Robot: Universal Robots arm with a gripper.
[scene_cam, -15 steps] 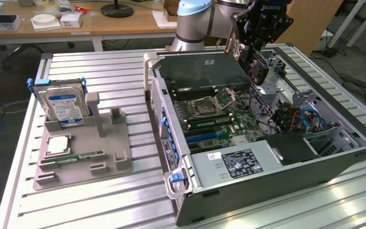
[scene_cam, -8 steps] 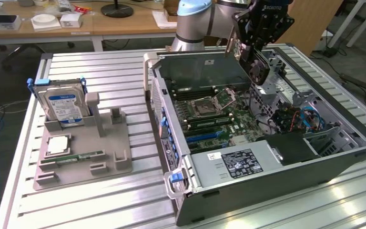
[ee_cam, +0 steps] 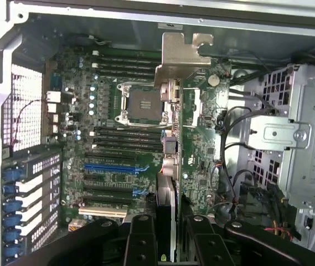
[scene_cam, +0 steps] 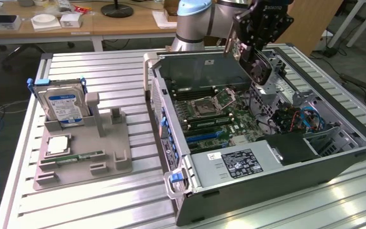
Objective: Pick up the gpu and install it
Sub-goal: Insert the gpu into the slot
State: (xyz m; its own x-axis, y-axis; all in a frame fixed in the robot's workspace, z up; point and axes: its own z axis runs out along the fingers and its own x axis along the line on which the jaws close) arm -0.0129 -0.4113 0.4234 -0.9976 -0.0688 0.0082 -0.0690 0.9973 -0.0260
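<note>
Gripper clamped on gpu by upper edge; card hangs edge-down over mobo in open case, prob so conn. edge faces PCIe slots; not seated yet

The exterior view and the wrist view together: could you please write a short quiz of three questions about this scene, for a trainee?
1. Fill the gap: the hard drive stands on the exterior view's ____ of the open case.
2. Choose one: what does the pincer hold? A the hard drive; B the gpu; C nothing.
3. True or false: the gpu is already seated in a slot of the board.

Key: 1 left; 2 B; 3 false, it hangs in the air above the open case.
</note>
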